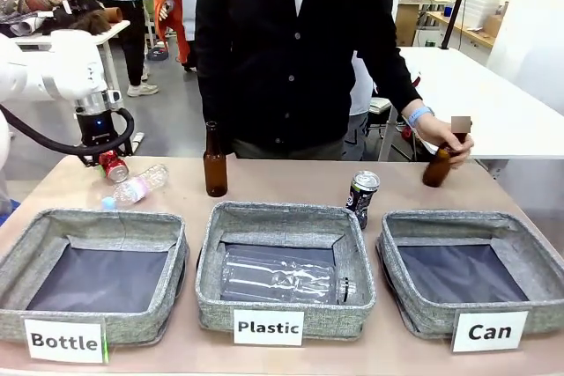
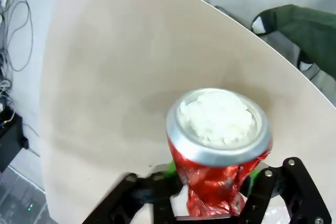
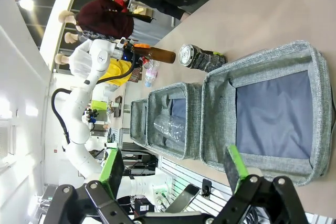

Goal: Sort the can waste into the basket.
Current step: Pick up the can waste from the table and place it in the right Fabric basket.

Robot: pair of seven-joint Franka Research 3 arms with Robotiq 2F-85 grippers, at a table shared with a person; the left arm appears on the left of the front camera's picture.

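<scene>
In the left wrist view the dented red can (image 2: 218, 150) with a silver top stands between the fingers of my left gripper (image 2: 210, 192), which is shut on it. From the front, that left gripper (image 1: 106, 158) holds the red can (image 1: 115, 168) just above the table's far left. The black can (image 1: 361, 196) stands upright on the table behind the gap between two baskets. The "Can" basket (image 1: 458, 221) sits at the front right with nothing in it. My right gripper (image 3: 176, 174) is open off to the side of the Can basket (image 3: 321, 114), with the black can (image 3: 197, 57) beyond it.
A person's hand holds a brown bottle (image 1: 438, 165) at the far right. Another brown bottle (image 1: 215, 163) stands mid-table. A clear plastic bottle (image 1: 139, 187) lies beside the red can. The "Plastic" basket (image 1: 273, 215) holds a clear bottle. The "Bottle" basket (image 1: 97, 219) is at the left.
</scene>
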